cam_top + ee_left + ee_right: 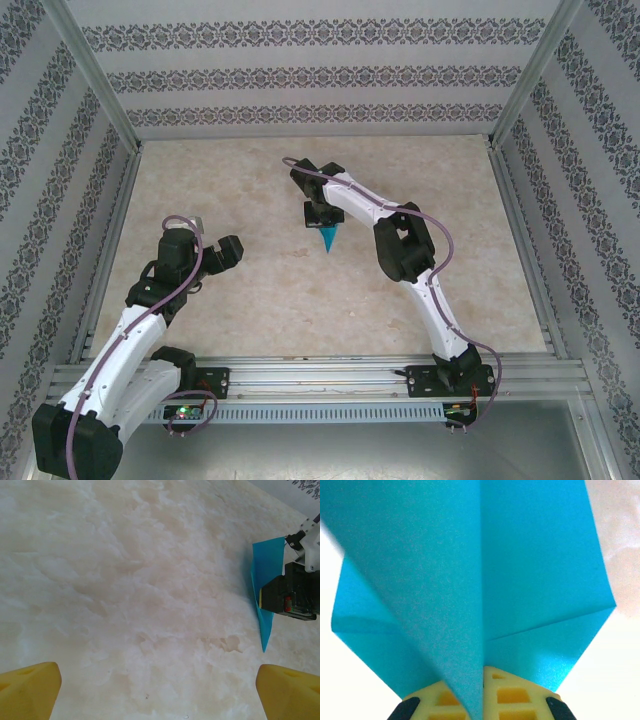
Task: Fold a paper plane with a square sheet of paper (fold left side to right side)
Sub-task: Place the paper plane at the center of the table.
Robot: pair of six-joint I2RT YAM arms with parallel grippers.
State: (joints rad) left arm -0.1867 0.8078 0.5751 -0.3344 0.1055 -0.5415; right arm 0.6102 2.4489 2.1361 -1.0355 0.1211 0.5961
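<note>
Left gripper (160, 694): nearest the bases, over the left half of the table (260, 310). Its yellow fingertips (30, 690) stood wide apart with nothing between them.
Bearing from left fingers: the paper plane (265, 575) lay ahead and to the right, well apart from them.
Right gripper (322, 216): reached out to mid-table, farther from the bases than the left one. Its fingers were clamped on the plane's wide end.
Paper position: held at the table's centre, hanging from the right gripper toward the near edge.
Long axis: ran roughly far-to-near in the top view, with the pointed tip on the near side.
Nearer arm: the right, already gripping. The left would have to travel right and away to reach the sheet.
Judgement: a left-over-right fold would turn on the left fingers reaching the plane's left edge while the right gripper pins the centre ridge.
Right wrist view adds: the centre crease standing up between the yellow pads (510, 695), with a flap sloping off to each side and diagonal creases low on both.
Left wrist view adds: the plane's slim side outline and the black gripper body beside it.
Top view adds: the spacing of both arms.
Unresolved: whether the tip touched the marble.
</note>
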